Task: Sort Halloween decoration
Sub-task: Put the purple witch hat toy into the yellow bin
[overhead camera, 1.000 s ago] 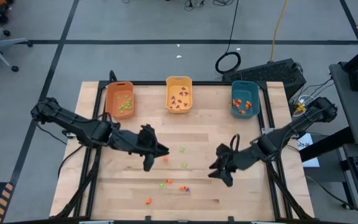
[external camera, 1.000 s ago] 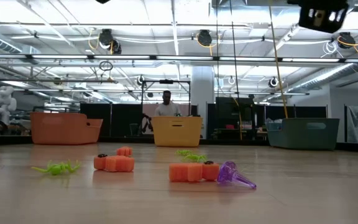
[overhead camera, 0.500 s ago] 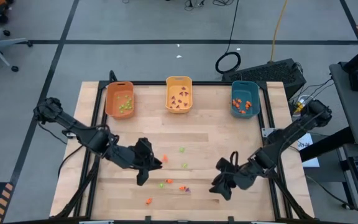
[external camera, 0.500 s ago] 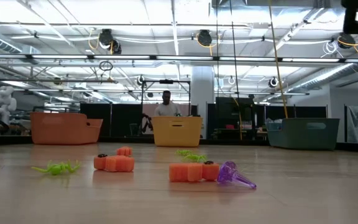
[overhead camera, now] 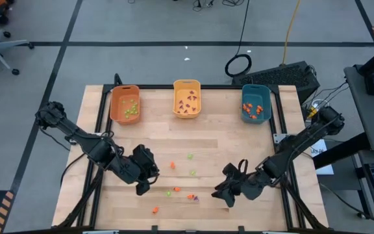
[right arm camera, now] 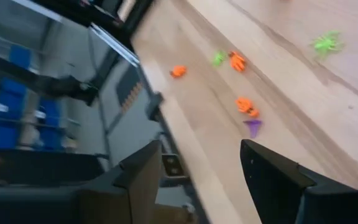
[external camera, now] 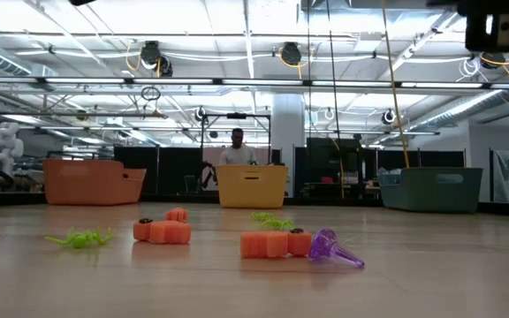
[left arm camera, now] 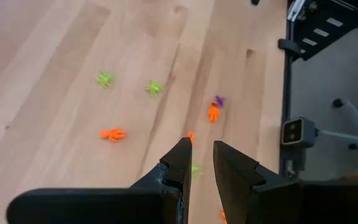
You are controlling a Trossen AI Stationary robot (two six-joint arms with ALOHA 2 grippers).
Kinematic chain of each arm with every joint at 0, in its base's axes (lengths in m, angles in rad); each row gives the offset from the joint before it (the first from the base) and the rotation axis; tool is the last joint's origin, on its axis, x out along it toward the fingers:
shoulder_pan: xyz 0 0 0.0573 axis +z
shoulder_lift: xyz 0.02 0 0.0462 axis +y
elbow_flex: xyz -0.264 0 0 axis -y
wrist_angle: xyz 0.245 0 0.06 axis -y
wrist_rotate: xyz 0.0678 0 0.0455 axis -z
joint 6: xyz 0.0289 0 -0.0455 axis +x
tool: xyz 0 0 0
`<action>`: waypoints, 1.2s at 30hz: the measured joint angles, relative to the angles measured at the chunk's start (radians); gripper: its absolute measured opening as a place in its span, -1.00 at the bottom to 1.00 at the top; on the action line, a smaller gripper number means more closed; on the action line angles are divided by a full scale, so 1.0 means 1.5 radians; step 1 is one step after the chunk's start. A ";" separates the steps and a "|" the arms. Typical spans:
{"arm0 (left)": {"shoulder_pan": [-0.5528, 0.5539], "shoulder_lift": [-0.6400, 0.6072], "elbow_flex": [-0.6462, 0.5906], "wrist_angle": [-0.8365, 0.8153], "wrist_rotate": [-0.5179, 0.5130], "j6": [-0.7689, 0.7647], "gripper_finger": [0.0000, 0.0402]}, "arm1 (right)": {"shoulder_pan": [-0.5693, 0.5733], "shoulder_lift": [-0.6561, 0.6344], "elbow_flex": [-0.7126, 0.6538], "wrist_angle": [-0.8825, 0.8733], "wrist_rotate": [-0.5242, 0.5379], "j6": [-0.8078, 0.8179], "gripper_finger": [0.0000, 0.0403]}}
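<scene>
Nearer the table's front edge than before, left fingers (overhead camera: 141, 189) narrowly parted, right fingers (overhead camera: 222, 195) half open.

You are working on a pale wooden table (overhead camera: 239, 140), its planks smooth with a soft satin sheen and visible grain. The three bins, orange (overhead camera: 124, 104), yellow (overhead camera: 187, 99) and teal (overhead camera: 255, 104), look like smooth moulded plastic. The tiny trinkets (external camera: 277, 243) seem plastic too; the purple one (external camera: 332, 249) is translucent and glossy. Both arms (overhead camera: 83, 140) are matt black.
</scene>
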 joint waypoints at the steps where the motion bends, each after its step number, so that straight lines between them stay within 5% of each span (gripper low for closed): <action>1: -0.002 0.000 0.000 0.000 0.000 -0.007 -0.67 | 0.000 0.015 0.006 -0.004 0.000 -0.010 0.02; 11: -0.016 0.000 0.000 -0.010 -0.008 -0.008 -0.67 | -0.002 0.203 0.118 -0.006 -0.002 -0.203 0.02; 22: -0.016 0.000 0.000 -0.012 -0.009 -0.006 -0.67 | -0.006 0.364 0.203 -0.005 0.000 -0.211 0.02; 36: -0.016 0.000 0.000 -0.010 -0.009 -0.012 -0.67 | -0.038 0.383 0.212 -0.048 -0.001 -0.281 -0.24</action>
